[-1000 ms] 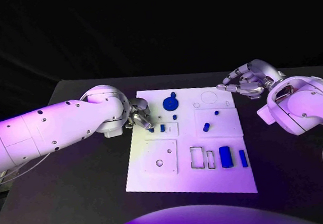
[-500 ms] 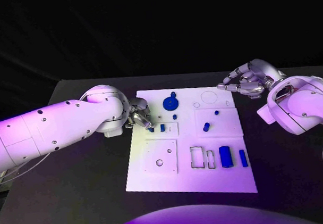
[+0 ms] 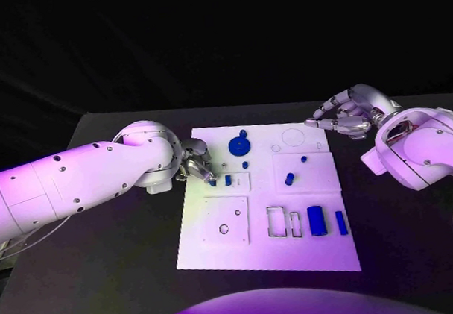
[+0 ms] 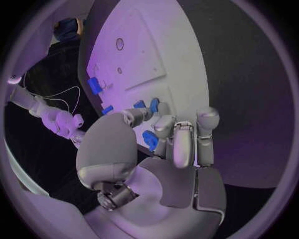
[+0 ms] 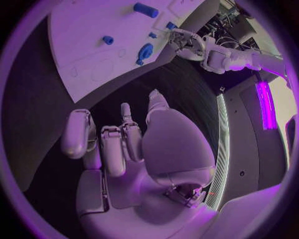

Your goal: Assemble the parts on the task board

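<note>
While the left hand (image 3: 196, 167) pinches a small blue part (image 4: 149, 140) at the task board's (image 3: 268, 254) edge, seating comes next; the right hand (image 3: 344, 118) hovers, fingers loosely apart, holding nothing

Black table (image 3: 105, 243) under the white plate, dark room behind

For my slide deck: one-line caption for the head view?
Left hand works at the white task board's left edge; right hand hovers curled off its far right corner.
</note>
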You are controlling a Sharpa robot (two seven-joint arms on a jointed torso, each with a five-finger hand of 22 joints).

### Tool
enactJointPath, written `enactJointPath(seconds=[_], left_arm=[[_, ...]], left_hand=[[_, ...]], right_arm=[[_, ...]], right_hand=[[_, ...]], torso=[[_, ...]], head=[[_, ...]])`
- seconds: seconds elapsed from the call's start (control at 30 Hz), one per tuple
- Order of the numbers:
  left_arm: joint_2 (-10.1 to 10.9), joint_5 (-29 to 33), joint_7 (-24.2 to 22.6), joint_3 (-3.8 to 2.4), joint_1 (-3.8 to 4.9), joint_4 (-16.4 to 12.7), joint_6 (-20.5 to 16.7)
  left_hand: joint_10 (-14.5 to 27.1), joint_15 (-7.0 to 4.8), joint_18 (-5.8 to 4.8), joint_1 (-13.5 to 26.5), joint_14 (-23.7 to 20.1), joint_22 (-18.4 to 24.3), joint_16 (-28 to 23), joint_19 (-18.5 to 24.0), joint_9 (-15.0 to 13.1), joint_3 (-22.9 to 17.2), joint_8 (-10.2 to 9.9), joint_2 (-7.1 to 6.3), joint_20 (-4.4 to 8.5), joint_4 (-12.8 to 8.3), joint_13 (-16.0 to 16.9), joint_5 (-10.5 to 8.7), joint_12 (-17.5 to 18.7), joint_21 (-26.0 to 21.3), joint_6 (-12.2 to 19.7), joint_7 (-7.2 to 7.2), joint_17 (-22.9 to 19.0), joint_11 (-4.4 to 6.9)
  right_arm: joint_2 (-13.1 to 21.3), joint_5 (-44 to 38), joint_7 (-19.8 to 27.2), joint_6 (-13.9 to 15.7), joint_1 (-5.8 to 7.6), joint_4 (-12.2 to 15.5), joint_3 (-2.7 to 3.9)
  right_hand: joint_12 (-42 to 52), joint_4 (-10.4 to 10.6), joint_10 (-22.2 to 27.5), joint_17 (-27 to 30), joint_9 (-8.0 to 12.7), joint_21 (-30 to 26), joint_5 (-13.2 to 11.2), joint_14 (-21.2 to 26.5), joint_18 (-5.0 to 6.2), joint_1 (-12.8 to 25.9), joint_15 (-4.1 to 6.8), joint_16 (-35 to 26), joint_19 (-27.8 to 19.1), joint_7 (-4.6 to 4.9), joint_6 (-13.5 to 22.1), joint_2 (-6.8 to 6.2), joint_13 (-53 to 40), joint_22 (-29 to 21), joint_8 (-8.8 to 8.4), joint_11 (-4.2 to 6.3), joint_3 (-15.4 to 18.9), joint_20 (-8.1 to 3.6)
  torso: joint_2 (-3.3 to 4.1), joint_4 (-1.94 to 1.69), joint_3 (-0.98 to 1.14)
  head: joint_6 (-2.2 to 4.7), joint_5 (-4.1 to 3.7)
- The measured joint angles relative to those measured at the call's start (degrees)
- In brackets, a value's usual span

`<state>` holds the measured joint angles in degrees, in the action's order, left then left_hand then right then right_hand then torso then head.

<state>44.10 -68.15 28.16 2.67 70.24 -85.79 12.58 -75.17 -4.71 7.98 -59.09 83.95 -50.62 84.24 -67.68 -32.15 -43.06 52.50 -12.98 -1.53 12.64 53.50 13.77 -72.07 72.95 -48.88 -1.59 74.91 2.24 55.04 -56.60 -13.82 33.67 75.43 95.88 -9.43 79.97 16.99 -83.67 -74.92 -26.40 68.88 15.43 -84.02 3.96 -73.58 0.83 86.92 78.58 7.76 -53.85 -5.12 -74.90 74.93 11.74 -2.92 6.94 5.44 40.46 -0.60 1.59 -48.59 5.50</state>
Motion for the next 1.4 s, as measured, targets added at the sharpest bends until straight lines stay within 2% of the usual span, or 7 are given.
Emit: enactJointPath(seconds=[0.83,1.4], left_arm=[[0.05,0.23,-0.01,-0.02,-0.11,-0.08,0.04],[0.12,0.30,-0.01,0.00,-0.19,-0.09,0.09]], left_hand=[[-0.21,0.00,0.00,0.22,0.00,-0.12,0.00,-0.13,0.04,0.87,0.00,-0.22,-0.14,0.40,0.29,0.00,0.01,0.00,0.01,0.00,0.00,0.21],[-0.20,-0.21,-0.01,1.28,0.21,-0.12,0.00,-0.21,0.08,5.01,0.00,-0.37,-0.21,3.08,0.43,0.00,-0.21,0.00,-0.39,-0.03,0.00,0.20]], right_arm=[[0.04,-0.09,-0.01,0.24,-0.05,-0.02,0.00],[0.13,-0.12,-0.01,0.31,-0.06,-0.01,0.00]], right_hand=[[0.00,-0.17,0.00,0.01,0.01,0.00,0.00,0.00,0.00,0.00,0.00,0.00,0.00,-0.21,0.21,0.00,-0.05,-0.01,0.00,0.00,0.17,0.00],[0.00,-0.17,0.00,0.01,-0.03,0.00,0.00,0.00,0.00,0.00,0.00,0.00,0.00,-0.20,0.21,0.00,-0.03,-0.02,0.00,0.00,0.17,0.00]], torso=[[0.05,-0.04,-0.01],[0.04,-0.02,0.01]], head=[[-0.02,0.04],[-0.03,0.07]])
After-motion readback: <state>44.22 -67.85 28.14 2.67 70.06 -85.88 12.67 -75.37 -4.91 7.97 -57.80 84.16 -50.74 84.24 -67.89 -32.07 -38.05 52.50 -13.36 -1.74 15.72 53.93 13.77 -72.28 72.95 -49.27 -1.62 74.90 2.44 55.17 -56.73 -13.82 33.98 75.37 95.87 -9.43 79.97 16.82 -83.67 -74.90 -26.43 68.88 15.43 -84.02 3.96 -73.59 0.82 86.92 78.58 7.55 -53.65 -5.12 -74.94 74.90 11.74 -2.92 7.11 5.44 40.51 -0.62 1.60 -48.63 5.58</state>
